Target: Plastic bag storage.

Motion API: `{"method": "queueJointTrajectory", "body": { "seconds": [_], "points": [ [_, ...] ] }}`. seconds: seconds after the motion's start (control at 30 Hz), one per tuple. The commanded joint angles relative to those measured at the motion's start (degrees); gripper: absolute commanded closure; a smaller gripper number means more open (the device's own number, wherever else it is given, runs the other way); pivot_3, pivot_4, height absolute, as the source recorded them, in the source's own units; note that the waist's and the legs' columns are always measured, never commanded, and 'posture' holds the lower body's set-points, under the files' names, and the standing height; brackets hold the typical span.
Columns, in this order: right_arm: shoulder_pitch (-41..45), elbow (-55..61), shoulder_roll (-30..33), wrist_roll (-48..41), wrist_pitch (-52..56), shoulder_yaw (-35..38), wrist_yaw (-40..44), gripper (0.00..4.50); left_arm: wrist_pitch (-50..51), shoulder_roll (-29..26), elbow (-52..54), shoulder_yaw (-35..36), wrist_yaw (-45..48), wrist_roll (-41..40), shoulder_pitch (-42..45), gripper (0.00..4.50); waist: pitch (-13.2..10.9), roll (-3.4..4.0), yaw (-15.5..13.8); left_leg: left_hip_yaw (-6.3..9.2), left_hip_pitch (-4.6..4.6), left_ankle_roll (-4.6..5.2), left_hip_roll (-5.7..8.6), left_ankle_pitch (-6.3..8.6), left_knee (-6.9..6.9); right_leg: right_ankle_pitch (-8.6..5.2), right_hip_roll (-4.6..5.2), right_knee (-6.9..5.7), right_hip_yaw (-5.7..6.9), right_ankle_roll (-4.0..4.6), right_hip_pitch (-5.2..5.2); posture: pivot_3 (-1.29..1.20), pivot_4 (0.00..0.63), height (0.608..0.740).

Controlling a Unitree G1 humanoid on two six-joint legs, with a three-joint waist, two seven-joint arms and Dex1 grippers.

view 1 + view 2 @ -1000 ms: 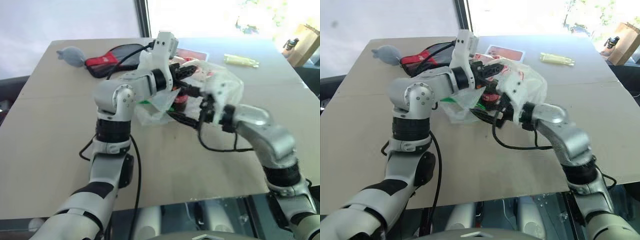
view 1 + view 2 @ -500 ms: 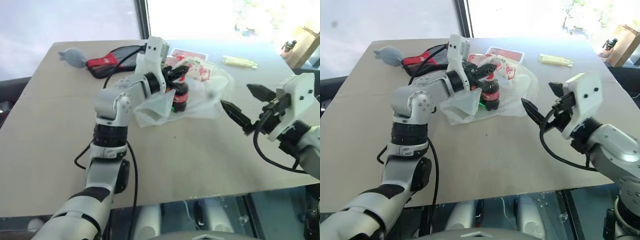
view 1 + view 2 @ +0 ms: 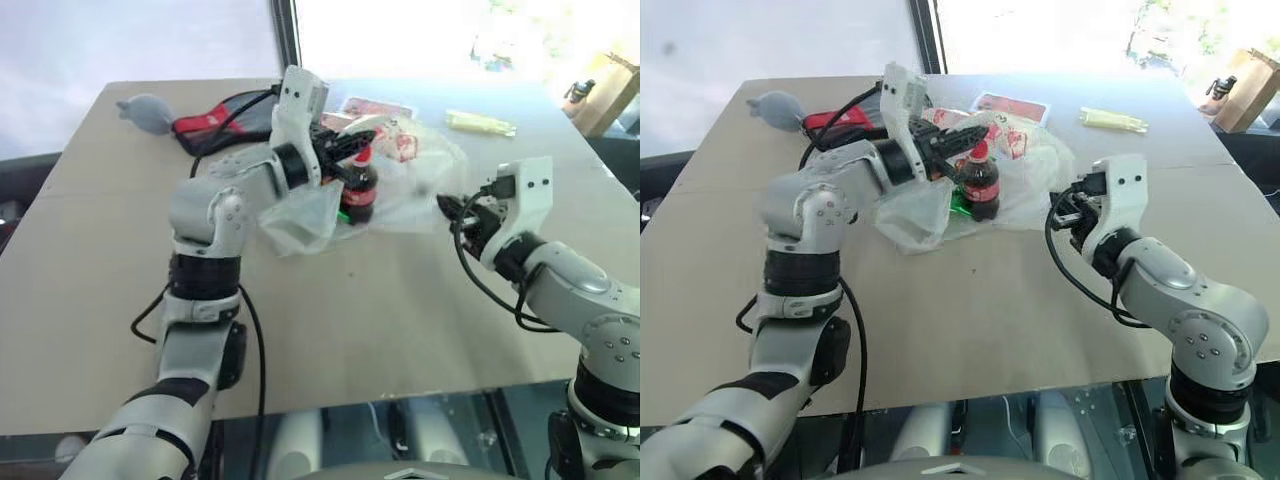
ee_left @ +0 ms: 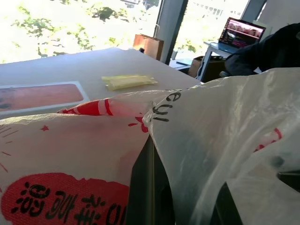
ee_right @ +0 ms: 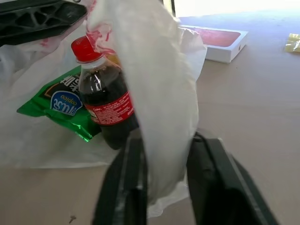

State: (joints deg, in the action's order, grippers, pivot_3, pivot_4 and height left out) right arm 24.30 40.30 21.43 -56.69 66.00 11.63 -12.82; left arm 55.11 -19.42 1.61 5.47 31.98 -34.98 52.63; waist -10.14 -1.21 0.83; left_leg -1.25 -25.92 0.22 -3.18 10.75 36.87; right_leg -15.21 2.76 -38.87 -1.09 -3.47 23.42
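Translucent plastic bag [image 3: 410, 185] was now pinched by both closed end effectors: right end effector [image 3: 447, 207] had just clamped on (earlier open), left end effector [image 3: 345, 143] holding, mouth spread.

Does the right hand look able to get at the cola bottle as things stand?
Probably not directly: the right hand is shut on a fold of the plastic bag, which hangs between it and the cola bottle.

Tan table [image 3: 120, 300]; plastic bag [image 3: 420, 190], red box [image 3: 1011, 105].

Green packet [image 5: 65, 101] half behind cola bottle [image 5: 107, 108]
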Motion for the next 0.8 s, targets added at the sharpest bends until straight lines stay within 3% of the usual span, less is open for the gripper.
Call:
{"method": "queueJointTrajectory", "body": {
  "seconds": [0.03, 0.13, 0.23, 0.33, 0.5, 0.7, 0.8],
  "points": [
    [1.89, -0.31, 0.78, -0.19, -1.96, 0.94, 1.85, 4.50, 5.53, -3.06, 2.75, 6.46, 1.73, -7.47, 1.44, 3.20, 0.00, 0.01, 0.19, 0.00, 0.01, 0.00, -0.01, 0.00, 0.00, 0.00, -0.01, 0.00, 0.00, 0.00, 0.00, 0.00, 0.150, 0.740],
    [2.70, -2.08, 1.94, 0.83, -2.47, 0.36, 4.00, 4.50, 11.09, -9.76, 1.40, 12.31, 4.95, -13.59, 1.41, 1.78, -0.01, 0.01, 0.26, -0.02, 0.02, 0.00, -0.01, 0.00, -0.01, 0.00, -0.02, -0.01, -0.03, 0.00, 0.02, 0.00, 0.150, 0.740],
    [3.48, -3.52, 2.58, 1.51, -3.00, 0.12, 5.53, 4.50, 18.38, -20.29, -2.42, 18.47, 11.42, -19.66, -0.89, 0.82, -0.01, 0.01, 0.43, -0.03, -0.01, 0.00, -0.02, 0.00, -0.05, 0.00, -0.02, 0.02, -0.03, 0.00, 0.05, 0.00, 0.150, 0.740],
    [4.25, -4.98, 2.97, 2.49, -3.54, -0.50, 7.35, 4.50, 22.68, -31.80, -1.54, 21.78, 20.87, -23.51, -10.92, 0.82, -0.03, 0.04, 1.45, -0.10, 0.08, 0.00, -0.03, 0.00, -0.21, -0.01, -0.01, 0.02, -0.14, 0.00, 0.11, 0.00, 0.150, 0.740],
    [4.62, -6.40, 3.35, 3.48, -4.02, -0.99, 9.65, 4.50, 19.08, -40.95, 10.33, 23.31, 30.08, -24.33, -27.46, 0.82, -0.03, -0.10, 0.57, -0.09, 0.03, -0.01, -0.05, 0.00, -0.32, -0.04, 0.10, 0.07, 0.00, 0.04, 0.14, 0.00, 0.150, 0.740],
    [4.73, -6.79, 3.35, 3.74, -3.53, -1.21, 11.08, 4.50, 5.66, -42.71, 24.76, 17.69, 33.19, -18.32, -34.33, 0.82, 0.00, -0.13, -0.35, -0.12, 0.08, -0.02, -0.01, -0.01, -0.27, -0.04, 0.16, 0.05, 0.00, 0.09, 0.09, 0.00, 0.150, 0.740],
    [4.52, -6.39, 3.54, 3.76, -3.20, -0.94, 11.18, 4.50, 1.08, -41.16, 27.55, 13.18, 30.87, -15.77, -32.62, 0.82, -0.01, -0.10, -0.15, -0.23, 0.15, -0.02, -0.03, 0.00, -0.30, -0.04, 0.11, 0.04, -0.15, 0.11, 0.10, 0.00, 0.150, 0.740]
  ]
}}
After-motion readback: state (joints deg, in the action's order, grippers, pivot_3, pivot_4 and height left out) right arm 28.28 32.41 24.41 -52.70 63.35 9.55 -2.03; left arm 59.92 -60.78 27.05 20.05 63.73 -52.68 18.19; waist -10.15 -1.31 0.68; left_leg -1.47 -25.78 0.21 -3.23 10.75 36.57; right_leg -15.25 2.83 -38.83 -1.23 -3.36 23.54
